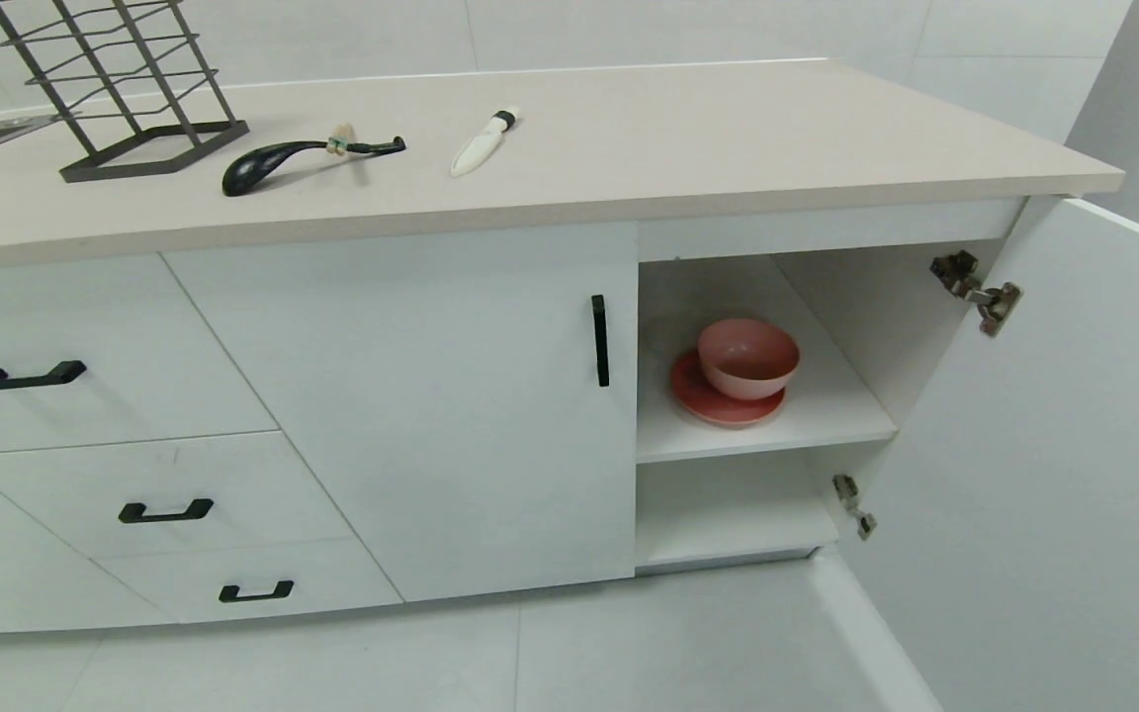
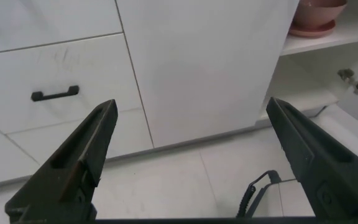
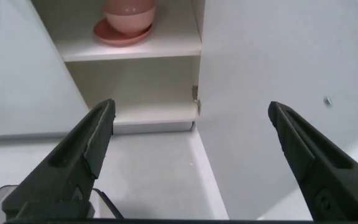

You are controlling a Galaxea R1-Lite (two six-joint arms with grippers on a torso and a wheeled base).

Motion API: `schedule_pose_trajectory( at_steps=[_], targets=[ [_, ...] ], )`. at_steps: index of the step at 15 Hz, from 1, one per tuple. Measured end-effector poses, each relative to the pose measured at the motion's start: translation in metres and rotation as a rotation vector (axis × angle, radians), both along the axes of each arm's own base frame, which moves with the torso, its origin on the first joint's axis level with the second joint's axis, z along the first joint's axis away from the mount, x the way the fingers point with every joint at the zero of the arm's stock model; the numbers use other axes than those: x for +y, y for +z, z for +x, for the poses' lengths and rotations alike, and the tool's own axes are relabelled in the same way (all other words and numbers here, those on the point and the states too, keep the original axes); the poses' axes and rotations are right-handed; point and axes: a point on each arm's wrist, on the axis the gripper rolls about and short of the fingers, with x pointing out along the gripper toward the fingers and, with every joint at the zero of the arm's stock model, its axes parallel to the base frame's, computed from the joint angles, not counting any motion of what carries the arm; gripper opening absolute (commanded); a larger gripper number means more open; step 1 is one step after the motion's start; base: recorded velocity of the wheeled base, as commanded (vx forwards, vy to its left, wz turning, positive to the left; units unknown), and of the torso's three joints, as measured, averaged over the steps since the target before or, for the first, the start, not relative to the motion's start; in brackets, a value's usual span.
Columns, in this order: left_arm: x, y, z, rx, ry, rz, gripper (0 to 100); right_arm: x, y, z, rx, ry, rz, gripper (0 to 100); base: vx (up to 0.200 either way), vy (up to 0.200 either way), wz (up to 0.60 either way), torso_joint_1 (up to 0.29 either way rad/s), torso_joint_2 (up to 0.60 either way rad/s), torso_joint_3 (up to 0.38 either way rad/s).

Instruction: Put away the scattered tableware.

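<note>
Cab (image 1: 876, 326) open: pink bowl (image 1: 747, 358) on red plate (image 1: 718, 403), upper shelf (image 1: 827, 420). L hand (image 2: 190, 106), R hand (image 3: 191, 106) spread.

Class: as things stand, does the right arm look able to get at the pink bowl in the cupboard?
Probably yes: the cupboard door stands open, nothing sits before the pink bowl, and the open right gripper faces the opening.

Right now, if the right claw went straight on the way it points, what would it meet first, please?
Most likely the floor of the cabinet's lower compartment, close to the open door. The right claw, open, aims below the shelf holding the pink bowl; depth is hard to judge.
</note>
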Motion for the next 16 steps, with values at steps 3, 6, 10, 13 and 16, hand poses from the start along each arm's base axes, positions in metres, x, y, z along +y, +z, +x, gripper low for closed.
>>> schedule_pose_trajectory(
  at_steps=[3,6,10,13,16],
  targets=[
    [0.0001,0.0000,0.0000,0.001,0.004,-0.001,100,0.0000,0.0000,0.0000,0.000,0.000,0.000,100,0.000,-0.200,0.00,0.002,0.00,0.004],
    [0.0000,0.0000,0.0000,0.001,0.002,-0.005,100,0.0000,0.0000,0.0000,0.000,-0.001,0.001,100,-0.067,-0.133,0.00,-0.002,-0.01,0.004],
    [0.0001,-0.0001,0.0000,0.003,0.002,-0.025,100,0.0000,0.0000,0.0000,0.001,0.000,0.000,100,-0.150,-0.050,0.00,0.005,0.01,0.002],
    [0.0001,0.0000,0.0000,0.003,0.003,-0.020,100,0.0000,0.0000,0.0000,0.001,-0.001,0.000,100,0.000,-0.200,0.00,0.004,0.00,0.002],
    [0.0001,-0.0001,0.0000,0.003,0.003,-0.018,100,0.0000,0.0000,0.0000,0.001,-0.004,0.000,100,0.000,-0.200,0.00,-0.001,0.01,0.005]
  ],
)
